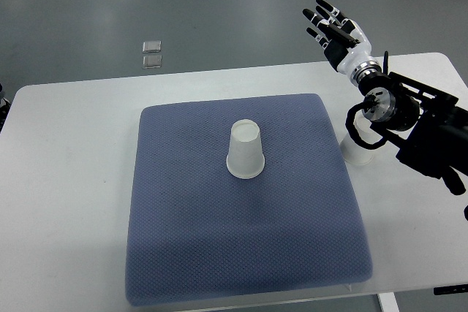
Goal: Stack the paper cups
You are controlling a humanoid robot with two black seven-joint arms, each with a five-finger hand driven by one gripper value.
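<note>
A white paper cup (pixel 244 150) stands upside down near the middle of the blue-grey mat (pixel 190 239). A second white cup (pixel 357 153) sits on the table just right of the mat, mostly hidden under my right forearm. My right hand (pixel 333 31) is raised beyond the table's far edge, fingers spread and holding nothing. It is well away from both cups. The left arm does not show.
The mat lies on a white table (pixel 73 151) whose far edge runs behind it. On the grey floor beyond lie two small clear squares (pixel 152 53). A dark object (pixel 3 104) peeks in at the left edge.
</note>
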